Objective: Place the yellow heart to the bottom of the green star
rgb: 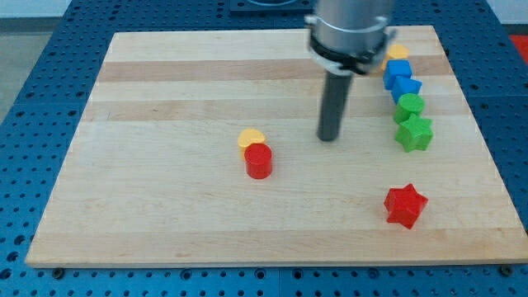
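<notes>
The yellow heart (252, 137) lies near the board's middle, touching the top of a red cylinder (258, 160). The green star (413, 133) sits at the view's right, at the lower end of a column of blocks. My tip (329, 137) stands on the board between them, about a hand's width to the right of the yellow heart and well left of the green star, touching neither.
Above the green star run a green round block (409, 106), a blue block (405, 87), a blue cube (395, 69) and a yellow block (398, 52). A red star (405, 205) lies at the lower right. The wooden board (165, 214) rests on a blue table.
</notes>
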